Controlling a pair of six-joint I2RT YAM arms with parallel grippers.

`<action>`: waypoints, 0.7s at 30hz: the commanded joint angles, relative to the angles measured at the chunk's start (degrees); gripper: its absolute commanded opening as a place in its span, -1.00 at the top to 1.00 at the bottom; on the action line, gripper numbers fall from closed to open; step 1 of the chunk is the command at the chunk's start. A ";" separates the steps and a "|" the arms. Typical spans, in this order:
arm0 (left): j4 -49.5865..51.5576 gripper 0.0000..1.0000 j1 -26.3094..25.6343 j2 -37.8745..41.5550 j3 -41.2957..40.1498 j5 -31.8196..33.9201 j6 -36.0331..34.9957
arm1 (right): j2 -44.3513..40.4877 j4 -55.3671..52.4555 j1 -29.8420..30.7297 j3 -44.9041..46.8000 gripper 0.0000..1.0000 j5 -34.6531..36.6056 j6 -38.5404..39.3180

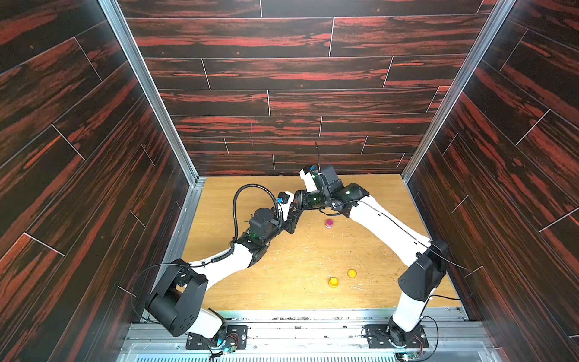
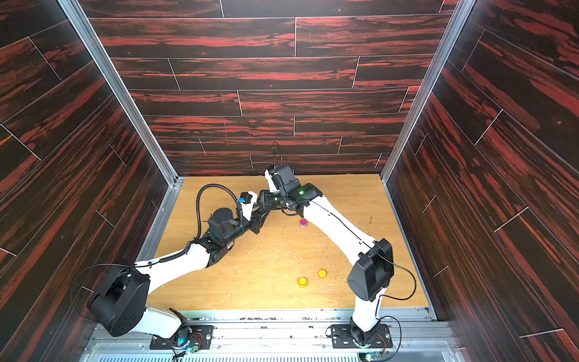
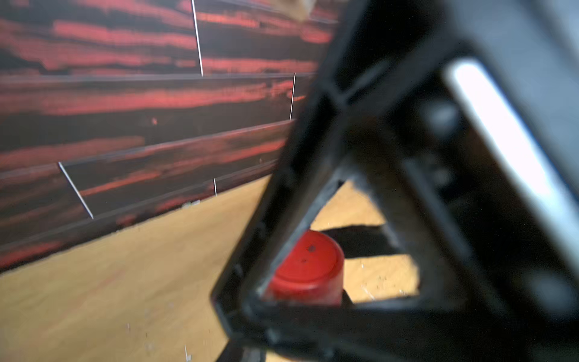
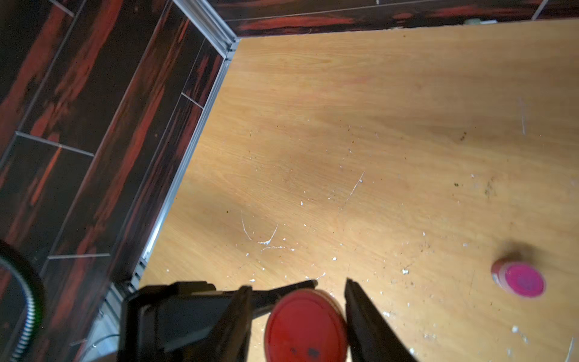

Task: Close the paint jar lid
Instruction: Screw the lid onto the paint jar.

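- My left pincer (image 1: 294, 217) is clenched on the red jar (image 3: 308, 272), toward the table's (image 4: 376, 125) far side.
- My right pincer (image 4: 297, 285) straddles the red lid (image 4: 305, 326) atop it; gripping or released, I cannot tell.

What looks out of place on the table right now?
The yellow lid lies on the table beside the yellow jar, apart from it, so that jar seems uncapped. Scattered pale flecks litter the wood. The red paint jar looks intact.
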State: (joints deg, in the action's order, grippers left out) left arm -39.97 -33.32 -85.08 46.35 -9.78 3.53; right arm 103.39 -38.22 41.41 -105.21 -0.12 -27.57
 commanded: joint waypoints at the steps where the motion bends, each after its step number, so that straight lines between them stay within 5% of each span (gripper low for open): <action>1: -6.81 0.75 -0.52 2.76 -0.60 1.56 -1.48 | -4.19 -5.82 1.37 -2.46 -0.11 -1.37 -1.85; 21: -3.75 0.74 -0.52 12.91 -7.24 -3.72 0.19 | -3.81 -24.77 -2.90 -17.74 -0.19 -9.44 11.51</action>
State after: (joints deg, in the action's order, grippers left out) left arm -42.89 -33.78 -74.78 39.66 -10.96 3.05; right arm 97.95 -58.92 38.50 -121.67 -6.92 -20.84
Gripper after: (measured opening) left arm 0.347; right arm 0.595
